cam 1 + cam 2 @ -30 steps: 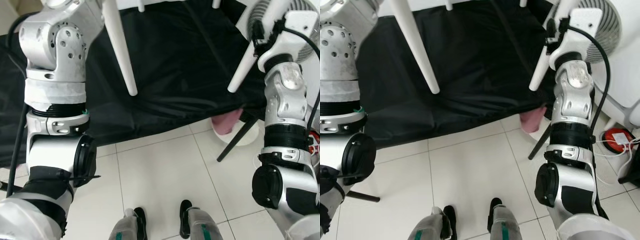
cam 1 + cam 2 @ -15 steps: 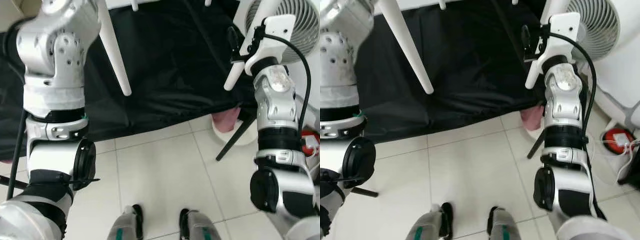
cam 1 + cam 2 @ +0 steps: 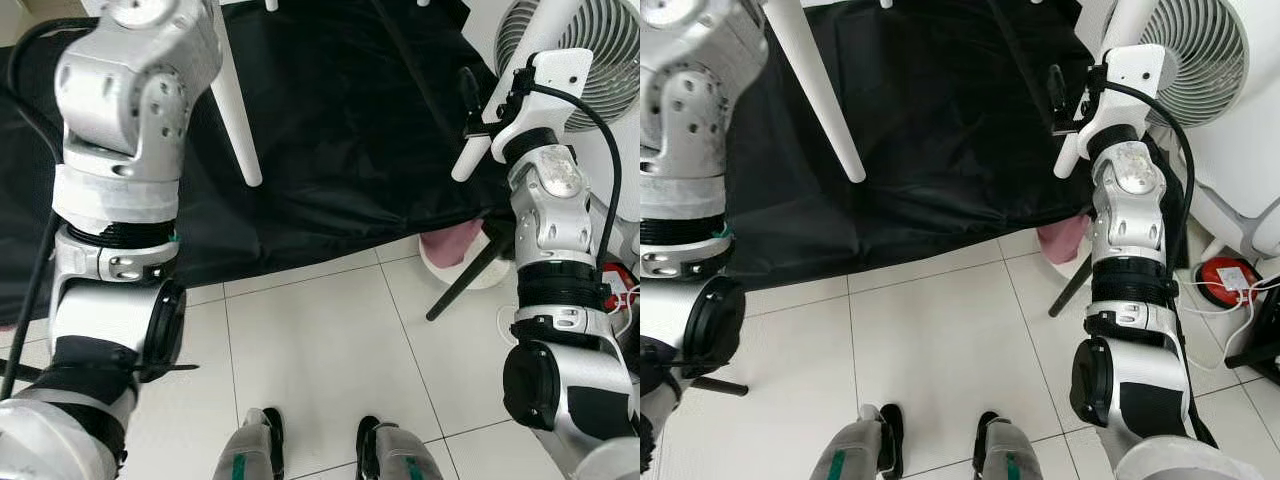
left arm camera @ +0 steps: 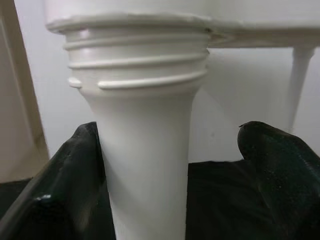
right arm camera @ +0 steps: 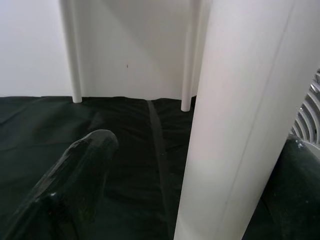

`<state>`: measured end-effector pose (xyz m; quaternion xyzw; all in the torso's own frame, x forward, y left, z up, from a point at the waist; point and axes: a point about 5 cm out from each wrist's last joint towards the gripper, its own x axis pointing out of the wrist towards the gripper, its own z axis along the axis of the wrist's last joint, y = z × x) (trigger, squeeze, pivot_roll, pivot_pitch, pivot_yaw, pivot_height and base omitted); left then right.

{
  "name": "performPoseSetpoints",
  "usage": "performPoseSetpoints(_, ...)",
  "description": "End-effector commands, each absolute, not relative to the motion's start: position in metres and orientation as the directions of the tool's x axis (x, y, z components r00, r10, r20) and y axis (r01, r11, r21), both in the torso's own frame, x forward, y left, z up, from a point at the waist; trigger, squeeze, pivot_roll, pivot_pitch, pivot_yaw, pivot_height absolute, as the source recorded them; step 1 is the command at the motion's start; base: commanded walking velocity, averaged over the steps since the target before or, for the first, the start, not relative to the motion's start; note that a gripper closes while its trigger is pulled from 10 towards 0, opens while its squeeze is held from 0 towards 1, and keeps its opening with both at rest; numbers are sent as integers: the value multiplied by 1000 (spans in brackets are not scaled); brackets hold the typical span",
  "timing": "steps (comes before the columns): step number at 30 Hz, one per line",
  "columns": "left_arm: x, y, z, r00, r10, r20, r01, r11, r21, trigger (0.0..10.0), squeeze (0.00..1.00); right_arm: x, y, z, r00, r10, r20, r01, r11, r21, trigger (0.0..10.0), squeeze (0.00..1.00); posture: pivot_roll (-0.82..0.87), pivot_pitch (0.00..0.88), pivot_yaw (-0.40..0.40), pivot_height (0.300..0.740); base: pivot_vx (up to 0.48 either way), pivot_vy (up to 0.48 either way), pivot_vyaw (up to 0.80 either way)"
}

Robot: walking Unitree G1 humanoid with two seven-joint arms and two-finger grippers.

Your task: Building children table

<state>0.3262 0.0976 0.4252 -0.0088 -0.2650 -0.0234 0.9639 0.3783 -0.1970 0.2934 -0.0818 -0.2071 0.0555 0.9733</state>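
Observation:
A white plastic children's table stands over a black cloth [image 3: 340,130]. Two of its tapered legs point toward me. My left gripper [image 4: 167,131] is open around the left leg [image 3: 235,110], just below the screw thread [image 4: 137,60] where it meets the tabletop. One finger [image 4: 75,175] lies against the leg and the other [image 4: 280,175] is apart from it. My right gripper [image 5: 200,145] is open around the right leg [image 3: 468,158], with a gap only on the left side. One of its black fingers [image 3: 467,92] shows beside that leg. Two far legs [image 5: 70,50] stand by a white wall.
A white fan [image 3: 585,40] stands close on the right. Below it are a pink object [image 3: 455,245] on a white base, a slanted black rod [image 3: 465,280] and a red device with cables [image 3: 1223,280]. Pale floor tiles [image 3: 320,340] lie before my feet [image 3: 270,440].
My right gripper has come down and in toward the right leg, and its black finger now shows on the leg's left side. The camera has shifted slightly.

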Motion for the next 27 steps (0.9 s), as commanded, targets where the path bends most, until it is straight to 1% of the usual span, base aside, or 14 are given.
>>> performPoseSetpoints(1, 333, 57, 394, 876, -329, 353, 279, 942, 186, 10000, 0, 385, -151, 243, 914, 365, 176, -327, 921, -209, 10000, 0, -50, 237, 114, 740, 0, 0, 0)
performPoseSetpoints(3, 335, 57, 389, 890, -311, 334, 244, 943, 228, 10000, 0, 384, -152, 242, 914, 367, 174, -329, 920, -213, 10000, 0, -50, 237, 114, 740, 0, 0, 0)
performPoseSetpoints(10, 338, 63, 372, 922, -261, 285, 181, 943, 280, 10000, 0, 384, -153, 237, 917, 363, 167, -328, 922, -207, 10000, 0, -44, 236, 107, 740, 0, 0, 0)
performPoseSetpoints(11, 340, 68, 363, 939, -223, 261, 144, 946, 290, 10000, 0, 383, -153, 234, 918, 363, 159, -331, 923, -197, 10000, 0, -39, 231, 98, 740, 0, 0, 0)
performPoseSetpoints(12, 340, 68, 363, 939, -223, 261, 144, 946, 290, 10000, 0, 383, -153, 234, 918, 363, 159, -331, 923, -197, 10000, 0, -39, 231, 98, 740, 0, 0, 0)
performPoseSetpoints(14, 346, 78, 351, 957, -158, 241, 78, 947, 311, 10000, 0, 382, -152, 227, 921, 362, 144, -334, 924, -187, 10000, 0, -37, 228, 90, 740, 0, 0, 0)
performPoseSetpoints(18, 347, 82, 347, 963, -135, 235, 56, 948, 314, 10000, 0, 381, -152, 225, 921, 363, 139, -336, 924, -183, 10000, 0, -37, 228, 87, 740, 0, 0, 0)
performPoseSetpoints(21, 349, 90, 337, 973, -84, 214, 14, 951, 307, 10000, 0, 380, -149, 221, 921, 367, 130, -344, 924, -168, 10000, 0, -39, 225, 74, 740, 0, 0, 0)
performPoseSetpoints(27, 348, 95, 329, 978, -62, 197, -1, 952, 306, 10000, 0, 378, -146, 217, 919, 375, 124, -355, 922, -156, 10000, 0, -40, 223, 61, 740, 0, 0, 0)
